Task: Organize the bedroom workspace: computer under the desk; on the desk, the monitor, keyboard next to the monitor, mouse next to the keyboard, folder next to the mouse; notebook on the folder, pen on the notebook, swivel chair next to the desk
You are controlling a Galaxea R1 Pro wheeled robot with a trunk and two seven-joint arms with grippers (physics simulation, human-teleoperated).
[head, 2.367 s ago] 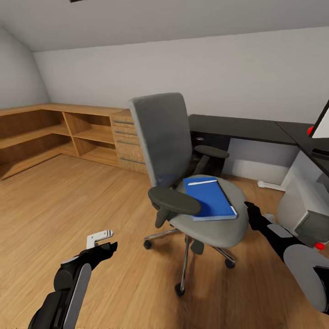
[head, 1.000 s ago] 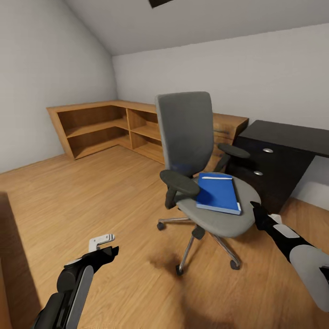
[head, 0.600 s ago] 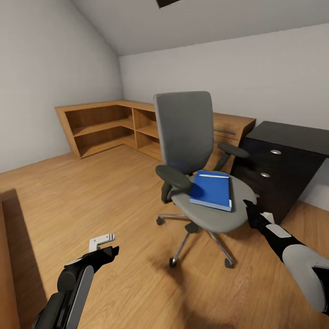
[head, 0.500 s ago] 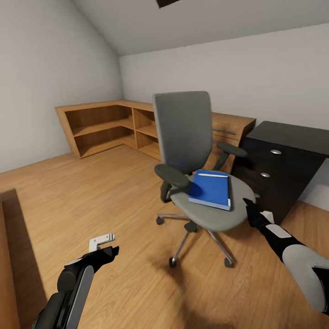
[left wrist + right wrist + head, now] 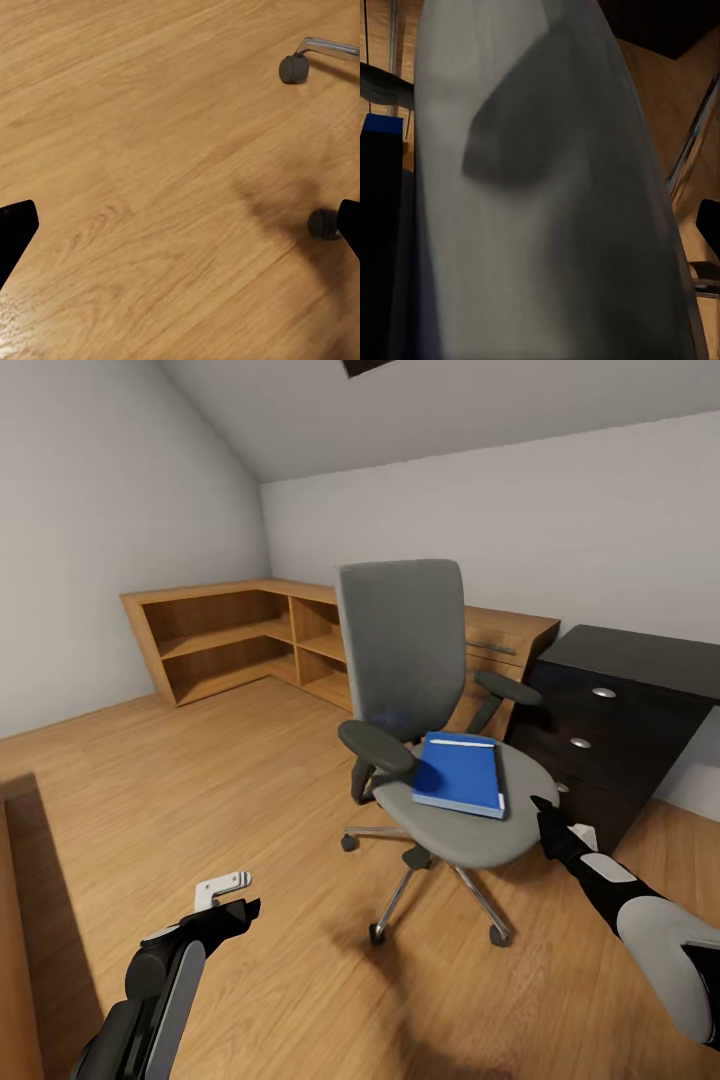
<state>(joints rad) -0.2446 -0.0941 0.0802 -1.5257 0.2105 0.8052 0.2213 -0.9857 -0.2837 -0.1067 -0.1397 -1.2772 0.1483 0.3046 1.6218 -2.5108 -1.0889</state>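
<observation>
The grey swivel chair [image 5: 405, 650] stands mid-room on the plank floor, its back toward the wall. On its seat lies the blue folder [image 5: 460, 773]; a thin white strip runs along the folder's far edge, and I cannot tell whether that is the pen. My right gripper [image 5: 545, 815] sits at the seat's right rim, open; in the right wrist view the grey seat edge [image 5: 540, 187] lies between its dark fingers [image 5: 709, 221]. My left gripper [image 5: 235, 897] hangs open low over bare floor; the left wrist view shows two chair castors [image 5: 292, 69]. The black desk end [image 5: 640, 650] is at right.
A black drawer cabinet [image 5: 600, 745] stands under the desk end, close behind the chair. A light wooden drawer chest [image 5: 510, 640] and a low corner shelf unit [image 5: 230, 630] line the walls. A wooden edge [image 5: 15, 920] borders my left. Open floor spreads left of the chair.
The view has swung left since the earliest frame, so the monitor and computer left the picture. The chair has turned and shifted a little with my right gripper at its seat. The left arm is unchanged.
</observation>
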